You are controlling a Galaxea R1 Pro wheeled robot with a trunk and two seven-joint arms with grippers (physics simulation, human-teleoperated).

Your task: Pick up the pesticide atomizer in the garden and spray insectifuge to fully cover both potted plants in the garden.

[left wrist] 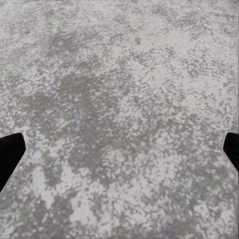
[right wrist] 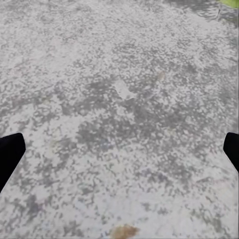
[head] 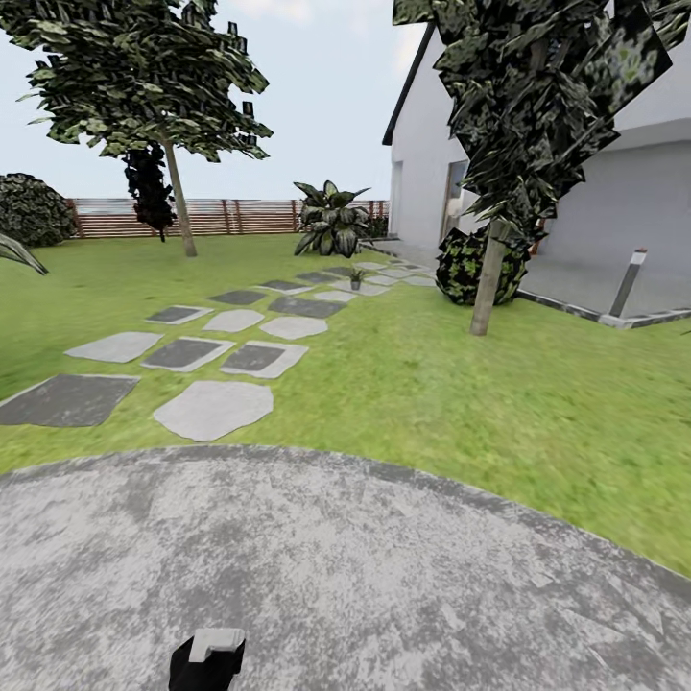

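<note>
I face the garden across the grey mottled paved circle (head: 336, 566). A small potted plant (head: 356, 277) with low green leaves stands far off among the stepping stones (head: 213, 409). The pesticide atomizer and the insectifuge are out of view. My left gripper (left wrist: 119, 149) is open over the paving, its dark fingertips (left wrist: 10, 152) wide apart with nothing between them. My right gripper (right wrist: 119, 149) is open over the paving in the same way, fingertips (right wrist: 231, 149) at the frame's edges. A black part with a pale block (head: 207, 660) shows at the head view's bottom edge; I cannot tell what it is.
Lawn (head: 461, 384) surrounds the circle. A thin tree trunk (head: 489, 278) and a dark shrub (head: 480, 264) stand to the right, before a white house (head: 614, 202). A big striped-leaf plant (head: 331, 219), another tree (head: 178, 192) and a slatted wooden fence (head: 230, 217) lie far back.
</note>
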